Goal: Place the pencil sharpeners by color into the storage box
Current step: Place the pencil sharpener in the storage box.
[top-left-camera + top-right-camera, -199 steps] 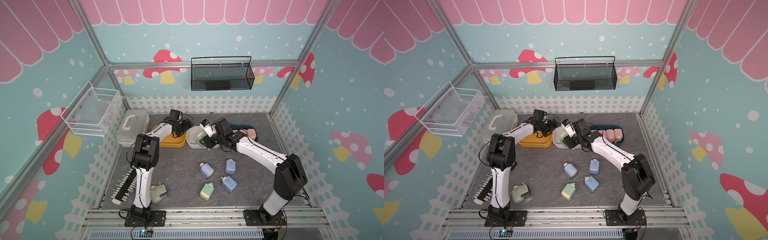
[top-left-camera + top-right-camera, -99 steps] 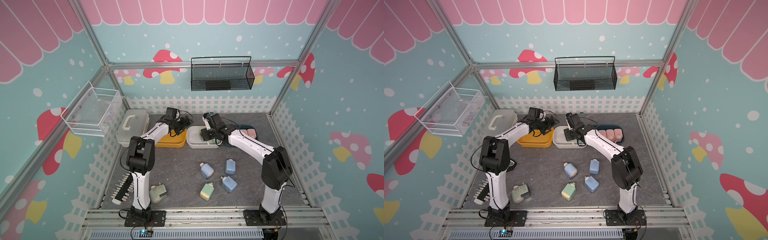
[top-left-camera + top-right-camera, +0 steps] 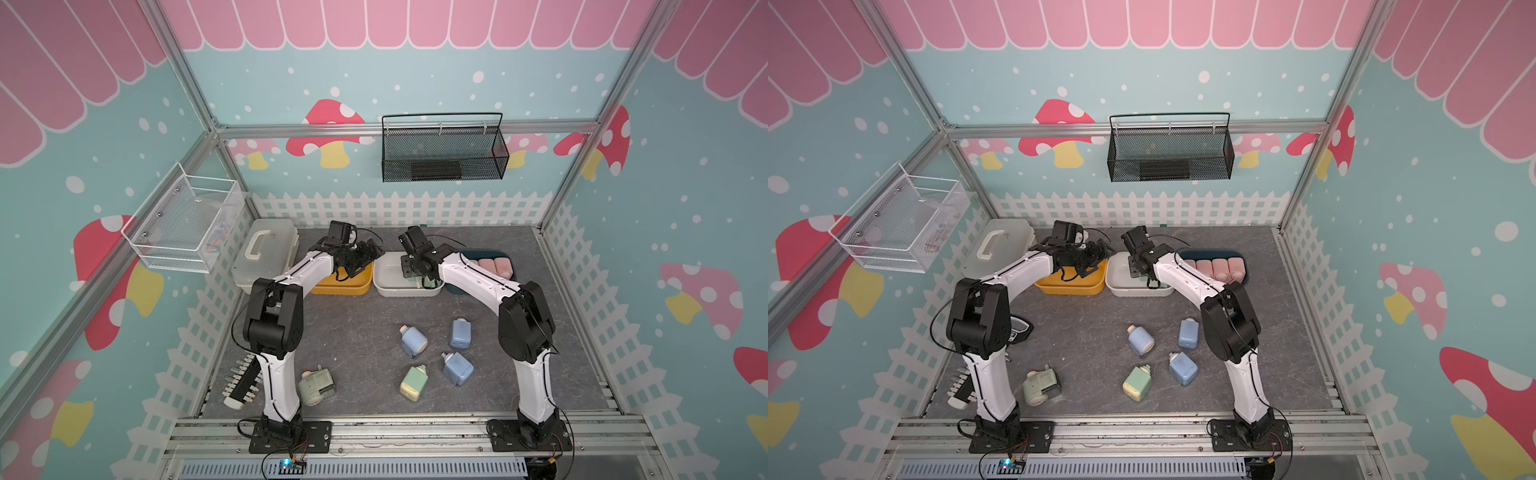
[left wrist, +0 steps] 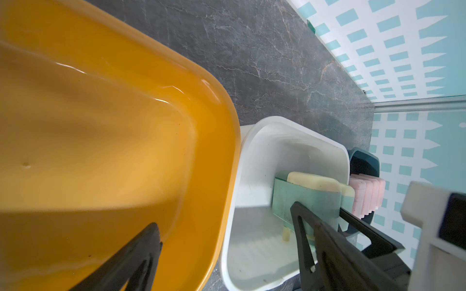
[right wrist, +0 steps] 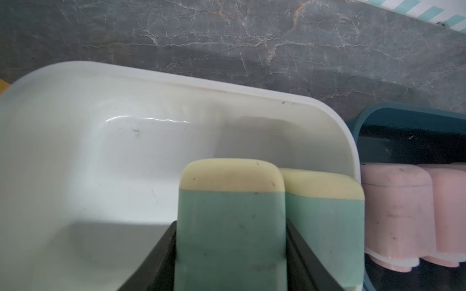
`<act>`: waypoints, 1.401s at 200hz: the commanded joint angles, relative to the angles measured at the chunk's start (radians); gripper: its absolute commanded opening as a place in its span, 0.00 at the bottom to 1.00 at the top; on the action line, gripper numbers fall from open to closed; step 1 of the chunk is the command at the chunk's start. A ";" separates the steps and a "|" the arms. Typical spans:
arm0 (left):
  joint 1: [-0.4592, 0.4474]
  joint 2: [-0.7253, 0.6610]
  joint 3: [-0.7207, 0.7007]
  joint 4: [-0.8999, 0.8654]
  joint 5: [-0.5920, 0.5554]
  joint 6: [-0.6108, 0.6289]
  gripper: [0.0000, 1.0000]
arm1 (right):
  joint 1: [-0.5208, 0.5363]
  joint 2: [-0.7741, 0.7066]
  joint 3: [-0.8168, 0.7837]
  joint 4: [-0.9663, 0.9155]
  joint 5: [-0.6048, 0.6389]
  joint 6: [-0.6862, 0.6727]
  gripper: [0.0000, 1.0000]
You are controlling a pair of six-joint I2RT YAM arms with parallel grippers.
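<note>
Inside white tub (image 5: 151,75) — two green sharpeners (image 5: 230,201); pink ones (image 5: 398,201) occupy teal tub (image 5: 403,110).

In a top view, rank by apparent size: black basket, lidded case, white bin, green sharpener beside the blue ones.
1. black basket, though wall-hung, likely nearer the camera.
2. lidded case and white bin: look alike, bin partly hidden; unranked.
3. green sharpener.

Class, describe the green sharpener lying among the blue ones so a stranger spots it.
On the grey table, in front of the white tub, four sharpeners lie clustered. The green sharpener is nearest the front rail. Its neighbours are blue; it alone is green with a cream end.
</note>
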 commanded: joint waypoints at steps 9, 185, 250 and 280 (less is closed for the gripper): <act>0.006 -0.039 -0.013 -0.015 -0.021 0.044 0.95 | 0.026 0.061 0.095 -0.074 0.144 0.030 0.00; 0.027 -0.069 -0.063 -0.045 -0.061 0.053 0.95 | 0.046 0.254 0.271 -0.236 0.224 0.119 0.09; 0.029 -0.087 -0.082 -0.046 -0.066 0.057 0.95 | 0.044 0.279 0.268 -0.242 0.202 0.131 0.28; 0.036 -0.100 -0.095 -0.046 -0.075 0.061 0.95 | 0.046 0.260 0.256 -0.237 0.192 0.123 0.46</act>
